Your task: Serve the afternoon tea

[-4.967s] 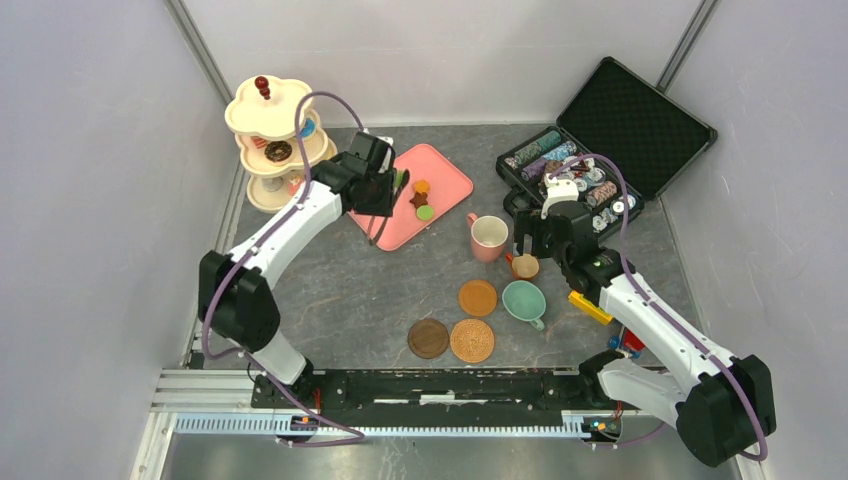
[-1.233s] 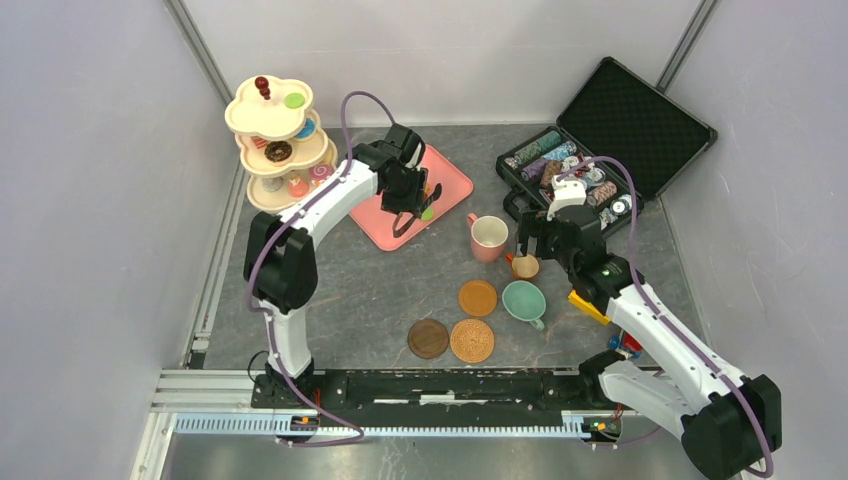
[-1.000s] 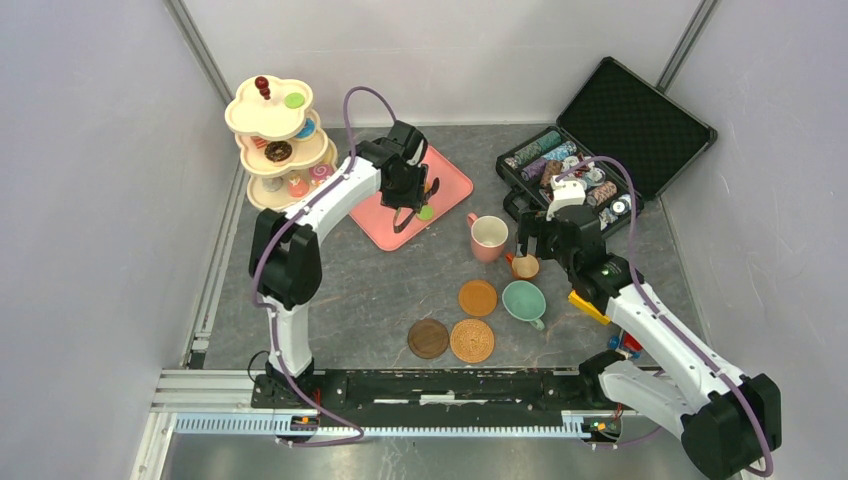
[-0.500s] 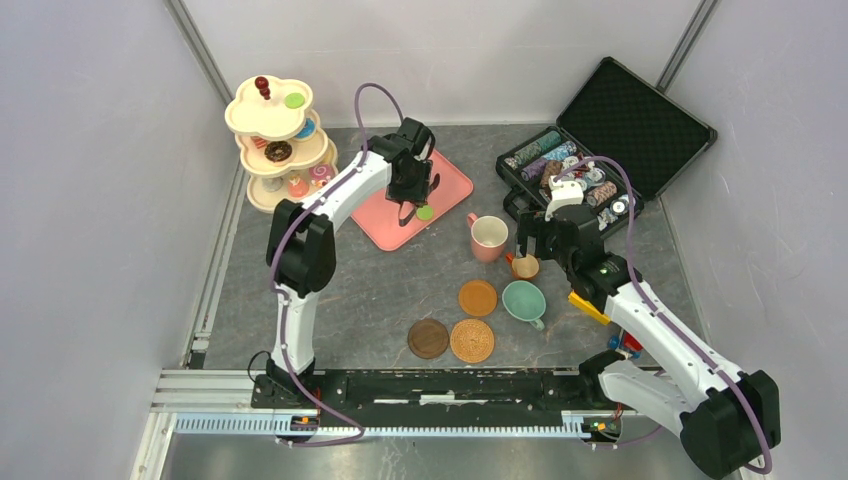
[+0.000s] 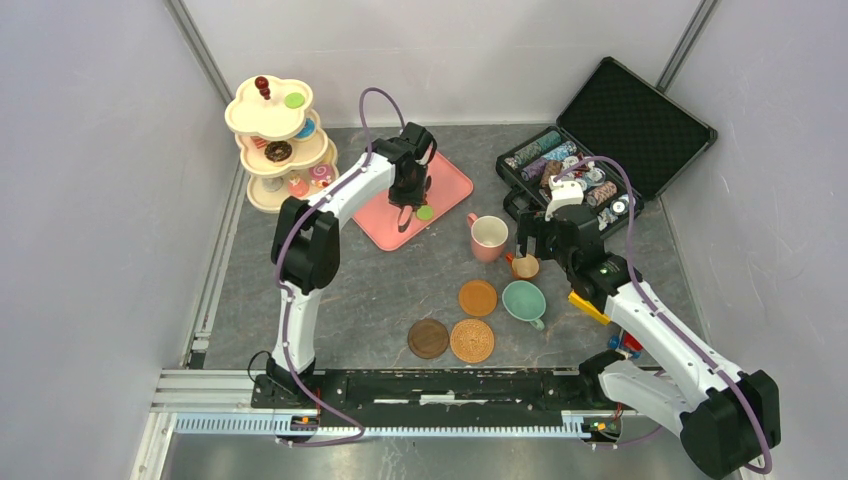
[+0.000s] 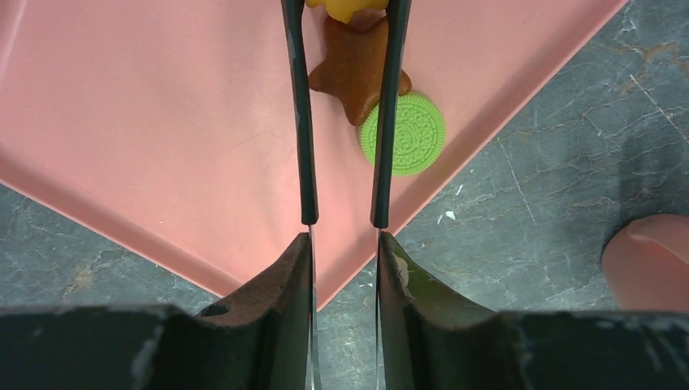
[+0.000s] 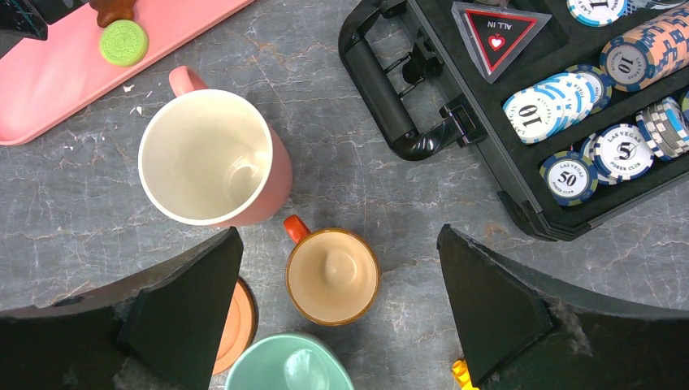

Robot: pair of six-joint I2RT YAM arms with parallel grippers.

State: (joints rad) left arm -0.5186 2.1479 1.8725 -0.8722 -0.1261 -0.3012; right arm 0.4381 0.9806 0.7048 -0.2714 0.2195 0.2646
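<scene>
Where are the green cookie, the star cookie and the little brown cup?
green cookie (image 6: 412,134), left wrist view, its stamped top
brown star cookie (image 6: 351,75), left wrist view, its middle
small brown cup (image 7: 331,276), right wrist view, inside bottom

Teal cup (image 5: 524,300) beside 3 brown coasters (image 5: 471,340), pink cup (image 5: 489,236) near pink tray (image 5: 450,180).

Bright, even, diffuse light from overhead in all views. Soft, faint shadows lie on the table (image 5: 380,290) beside the arms. Slight sheen inside the pink cup (image 7: 207,158). Overhead view is sharp. In the wrist views the background is crisp. The left pincer (image 6: 345,32) and right pincer (image 7: 339,236) are dark, and soft near the lens.
</scene>
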